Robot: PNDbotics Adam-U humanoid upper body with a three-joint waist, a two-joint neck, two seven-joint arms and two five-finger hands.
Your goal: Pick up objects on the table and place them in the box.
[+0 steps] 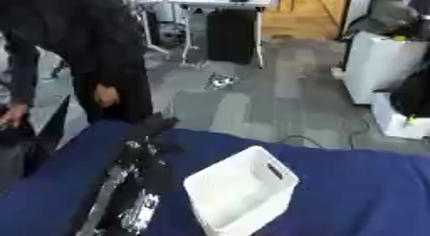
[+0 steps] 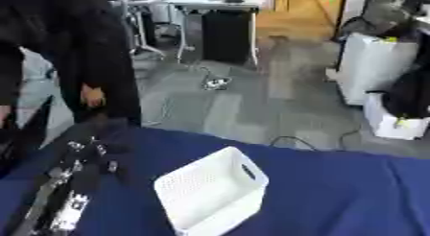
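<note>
A white perforated plastic box (image 1: 252, 213) with handle slots stands tilted on the blue-covered table (image 1: 361, 192), near the middle front. I see nothing inside it, and no loose objects show on the cloth. My left arm, black with silver joints, reaches in from the lower left corner and runs up beside the box on its left. My left hand (image 1: 155, 125) is a dark blurred shape at the table's far edge, well apart from the box. My right hand is out of both views.
A person in dark clothes (image 1: 101, 53) stands close to the table's far left corner, just beyond my left hand. Beyond the table lie grey floor, a cable (image 2: 294, 140), white cabinets (image 1: 382, 62) at the right and a desk at the back.
</note>
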